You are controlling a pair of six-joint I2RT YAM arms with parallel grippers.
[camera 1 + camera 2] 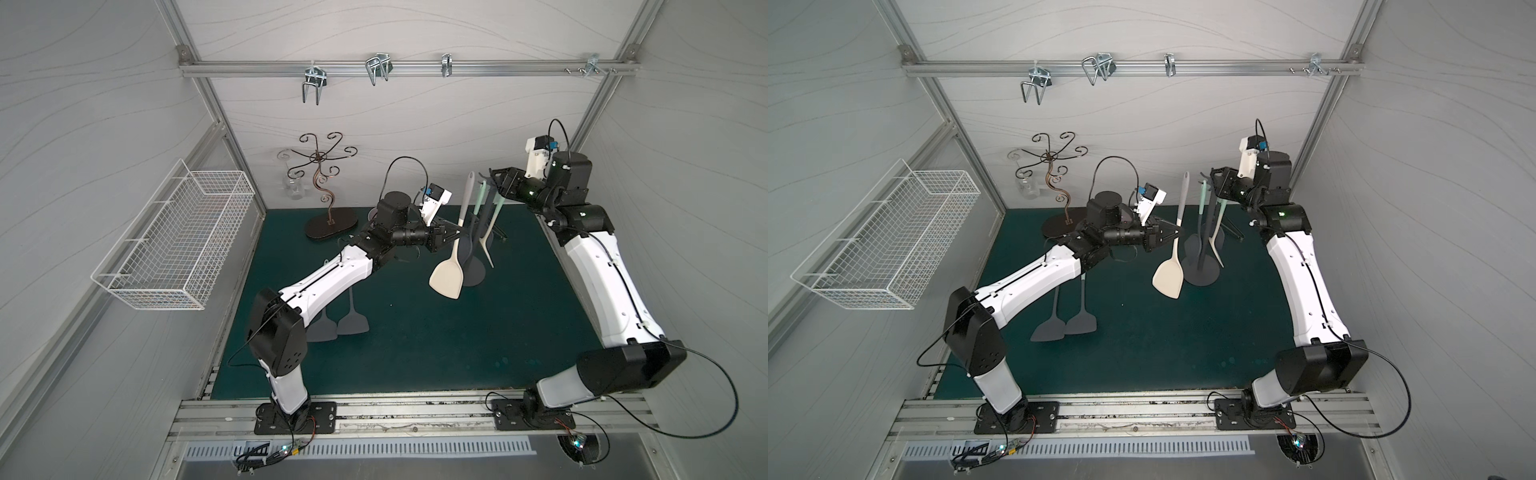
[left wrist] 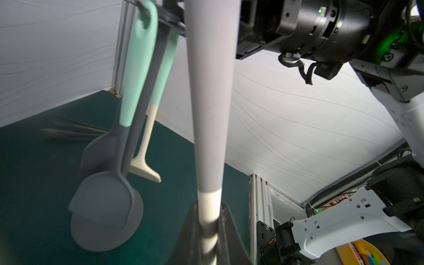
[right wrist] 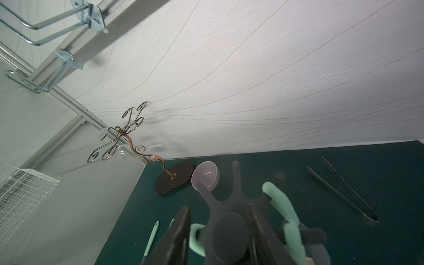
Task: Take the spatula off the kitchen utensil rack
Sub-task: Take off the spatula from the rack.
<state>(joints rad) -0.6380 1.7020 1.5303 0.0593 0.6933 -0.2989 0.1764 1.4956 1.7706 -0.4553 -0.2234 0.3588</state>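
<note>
My left gripper is clamped tight on the narrow neck of the cream spatula, near the centre of both top views. The spatula hangs tilted, with its grey handle tip just left of the hooks crowning the kitchen utensil rack. My right gripper sits at that crown with its jaws parted either side of the round hub. I cannot tell whether they touch it.

Room is tight to the right of the spatula, where two mint-handled utensils hang close beside the pole. Below the blade and toward the lower right, the green mat lies bare. Two grey turners lie flat at lower left under my left arm.

The spatula looks like smooth matte silicone, its blade flat and squared. The rack is dark grey, a thin straight pole on a flat round base.
</note>
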